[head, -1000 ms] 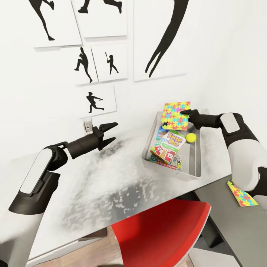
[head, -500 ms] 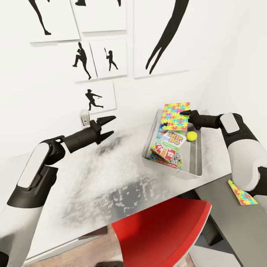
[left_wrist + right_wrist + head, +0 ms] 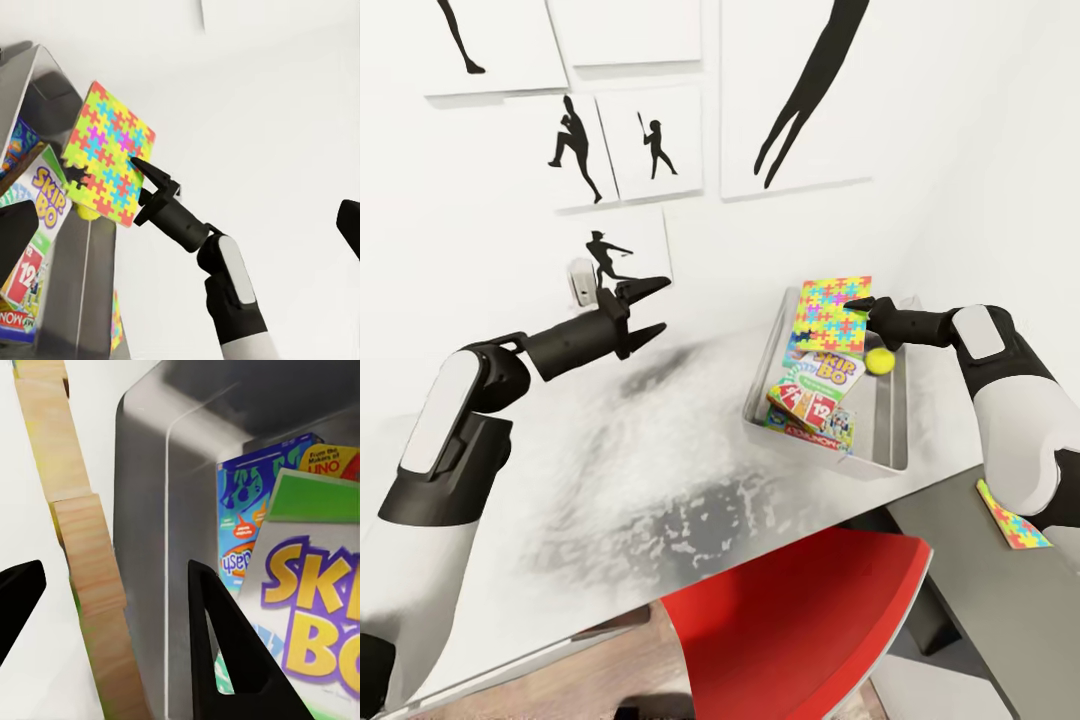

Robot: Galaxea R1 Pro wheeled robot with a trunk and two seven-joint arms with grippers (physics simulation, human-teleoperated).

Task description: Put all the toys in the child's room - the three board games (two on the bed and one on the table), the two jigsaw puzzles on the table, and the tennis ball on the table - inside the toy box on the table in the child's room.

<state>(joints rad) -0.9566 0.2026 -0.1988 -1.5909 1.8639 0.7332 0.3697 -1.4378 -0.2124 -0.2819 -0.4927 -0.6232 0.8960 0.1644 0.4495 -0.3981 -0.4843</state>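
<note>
My right gripper (image 3: 850,305) is shut on a jigsaw puzzle (image 3: 830,312), holding it upright over the far end of the toy box (image 3: 890,440); its pale edge (image 3: 82,555) runs between the fingers. In the bin lie SKIP-BO (image 3: 825,372), the Monopoly box (image 3: 810,425), a blue game (image 3: 244,525) and the tennis ball (image 3: 878,360). My left gripper (image 3: 660,305) is open and empty above the table (image 3: 660,450), well left of the bin. From the left wrist the held puzzle (image 3: 109,150) and SKIP-BO (image 3: 41,202) show.
A second jigsaw puzzle (image 3: 1012,515) lies on the lower dark grey desk (image 3: 1000,600) at the right. A red chair (image 3: 800,620) sits tucked under the table's near edge. The white wall with silhouette prints (image 3: 610,140) stands right behind the table.
My left arm has risen and swung toward the wall, still open. The head view has shifted a little. The right gripper and its puzzle have hardly moved.
</note>
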